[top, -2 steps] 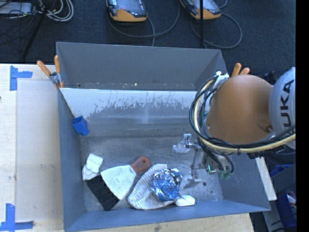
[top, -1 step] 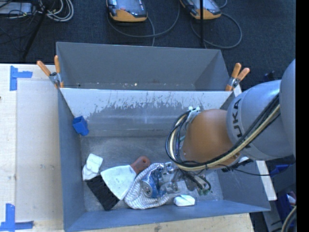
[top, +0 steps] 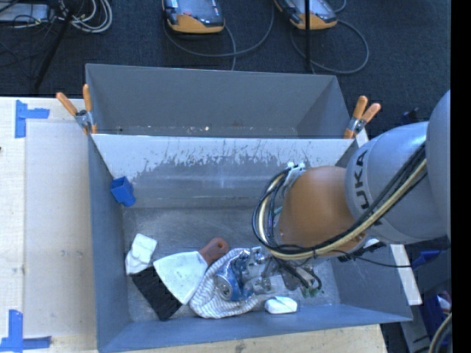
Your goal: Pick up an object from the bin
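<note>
Reaching arm point(top: 401, 190): enters from the right; its orange wrist cover point(top: 313, 208), ringed with cables point(top: 266, 212), hangs low over the front half of the bin point(top: 221, 116).
Tool position: the gripper point(top: 259, 271) is down among the loose things near the front wall, at the right edge of the mesh bundle point(top: 213, 300); its metal end seems to touch the bundle, though the angle leaves that unsure.
Tool state: I cannot tell how wide it stands or whether it has hold of anything; the cover and cables hide much of it.
Nearest thing: a whitish mesh bundle with a blue piece point(top: 234, 282) caught in its folds; it lies on the floor at front centre.
Neighbours: a small white oval piece point(top: 281, 305) sits just in front and to the right of the gripper; a reddish-brown piece point(top: 214, 249) lies just behind the bundle; a white triangular pad point(top: 180, 271) touches its left side; a black slab point(top: 156, 293) and a crumpled white piece point(top: 140, 254) lie further left; a blue block point(top: 123, 191) is well apart at the back left.
Done: judging by how low the gripper sits, approach and descent look finished.
Left: a sure grasp and the lift clear of the bin; every thing in view rests on the floor, so the pick is not yet shown.
</note>
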Motion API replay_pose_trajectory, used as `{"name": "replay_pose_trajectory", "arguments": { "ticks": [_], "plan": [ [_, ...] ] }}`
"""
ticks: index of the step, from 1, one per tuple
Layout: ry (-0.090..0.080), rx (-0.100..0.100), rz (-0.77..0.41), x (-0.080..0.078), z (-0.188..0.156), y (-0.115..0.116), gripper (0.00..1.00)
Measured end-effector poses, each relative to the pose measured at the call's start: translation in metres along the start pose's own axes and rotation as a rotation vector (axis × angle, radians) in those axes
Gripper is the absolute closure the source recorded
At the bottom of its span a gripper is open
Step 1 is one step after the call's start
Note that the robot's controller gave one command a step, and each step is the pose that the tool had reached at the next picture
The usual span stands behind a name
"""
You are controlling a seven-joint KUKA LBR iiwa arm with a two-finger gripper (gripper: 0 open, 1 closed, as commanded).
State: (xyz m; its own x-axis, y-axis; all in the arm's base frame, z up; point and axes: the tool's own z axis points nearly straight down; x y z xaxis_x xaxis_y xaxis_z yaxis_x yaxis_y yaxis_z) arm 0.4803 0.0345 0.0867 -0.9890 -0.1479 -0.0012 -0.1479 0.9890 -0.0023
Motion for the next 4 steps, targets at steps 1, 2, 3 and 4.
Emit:
{"name": "replay_pose_trajectory", "arguments": {
  "ticks": [1,2,3,4],
  "plan": [
    [0.010,-0.004,0.002,0.006,-0.038,-0.005,1.00],
    [0.008,-0.003,0.040,0.006,-0.106,-0.005,1.00],
    [0.004,-0.003,0.040,-0.016,-0.182,-0.004,1.00],
    [-0.002,-0.003,0.012,-0.016,-0.072,0.062,0.00]
  ]
}}
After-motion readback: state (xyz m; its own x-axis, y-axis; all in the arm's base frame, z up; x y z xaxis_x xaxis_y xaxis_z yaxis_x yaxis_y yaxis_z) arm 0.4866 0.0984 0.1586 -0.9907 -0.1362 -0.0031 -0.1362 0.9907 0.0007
